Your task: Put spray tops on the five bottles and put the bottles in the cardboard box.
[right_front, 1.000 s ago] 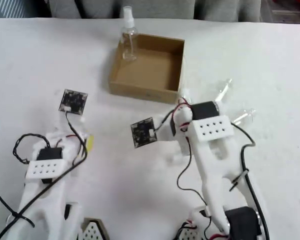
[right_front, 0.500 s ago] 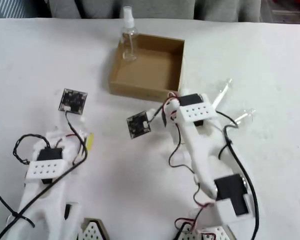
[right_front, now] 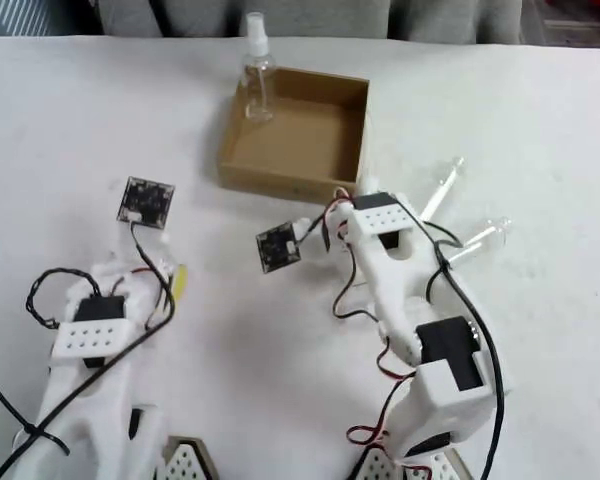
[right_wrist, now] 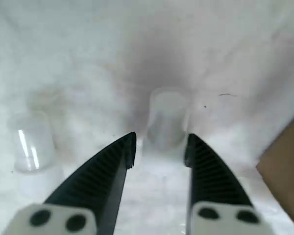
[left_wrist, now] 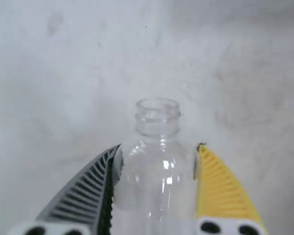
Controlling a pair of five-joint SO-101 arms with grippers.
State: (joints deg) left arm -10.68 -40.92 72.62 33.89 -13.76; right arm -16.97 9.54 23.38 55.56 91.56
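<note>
White counter [right_front: 540, 110] beneath everything. Two white arms side by side on its near half: left arm [right_front: 90, 340] low at the near left, right arm [right_front: 410, 300] stretched toward the cardboard box [right_front: 295, 150], wrist end just short of the box's near right corner. Box open-topped, on the far middle of the counter, well apart from the left arm. Upright at the box's far left corner, a capped bottle [right_front: 257, 75], clear, spray top on; hard to tell whether inside the wall or just against it.

Left gripper [left_wrist: 158, 148] closed onto an open bottle [left_wrist: 159, 166]: grey finger on one side, yellow finger on the other, both pressed to the clear body. Bare threaded neck sticking out past the fingertips, no top on it.

Right gripper [right_wrist: 159, 141] partly open, black fingers apart, gripping nothing. Just ahead of the fingertips and in line with the gap, a small pale cylinder [right_wrist: 166, 122] standing on the counter; too blurred to name as cap or spray top. Off to one side, apart from it, a second clear piece [right_wrist: 32, 147], also standing.

To the right of the right arm, lying flat on the counter, far spray top [right_front: 442, 190] and near spray top [right_front: 483, 237], near each other, not touching.
</note>
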